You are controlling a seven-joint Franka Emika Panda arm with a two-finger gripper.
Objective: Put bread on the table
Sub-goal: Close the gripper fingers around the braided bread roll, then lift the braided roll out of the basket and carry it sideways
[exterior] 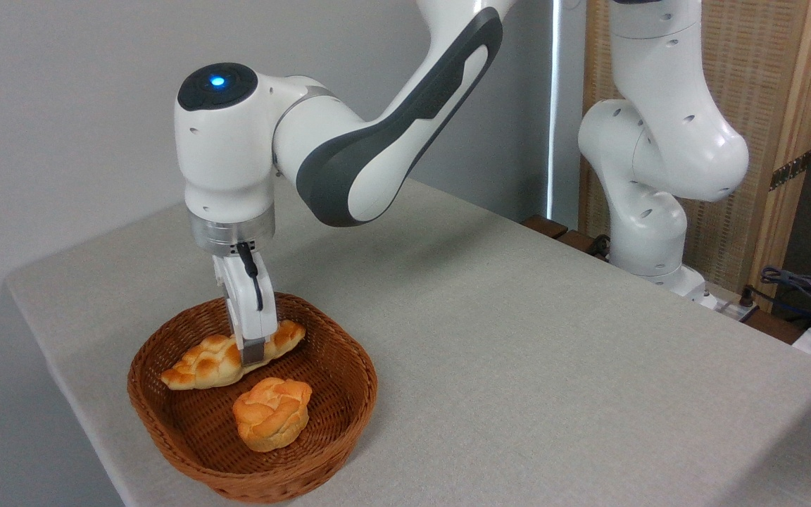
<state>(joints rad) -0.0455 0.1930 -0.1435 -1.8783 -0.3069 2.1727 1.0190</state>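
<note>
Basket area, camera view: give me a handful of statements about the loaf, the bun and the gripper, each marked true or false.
1. The braided loaf lies inside the wicker basket. True.
2. The gripper is down at the round bun. False: it is at the braided loaf, right of its middle; the bun sits apart, nearer the camera.
3. The bun already rests on the table. False: it is in the basket.
4. Both breads are in the same basket. True.
5. The basket stands near the table's left front corner. True.
</note>
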